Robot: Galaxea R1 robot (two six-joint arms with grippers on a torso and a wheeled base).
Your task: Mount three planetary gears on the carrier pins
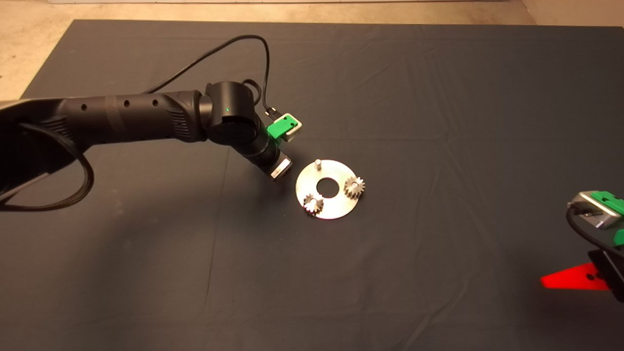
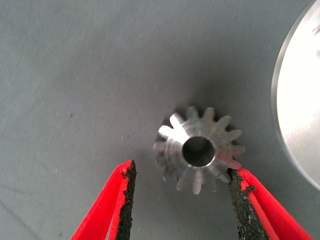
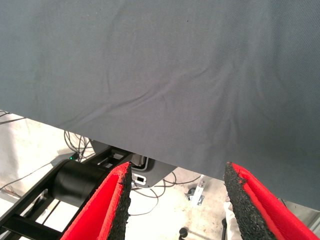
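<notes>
Third planetary gear flat on the dark mat, bore axis vertical, just beside the disc edge. Left gripper over it, fingers part open either side; one pad touching the teeth, the other clear. Two gears seated on carrier pins, axes upright; third pin bare. Right gripper parked at the lower right desk edge, part open, holding nothing. Pale floor beyond the mat; cables below the desk.

shiny metal gear (toothed), matt cloth mat
</notes>
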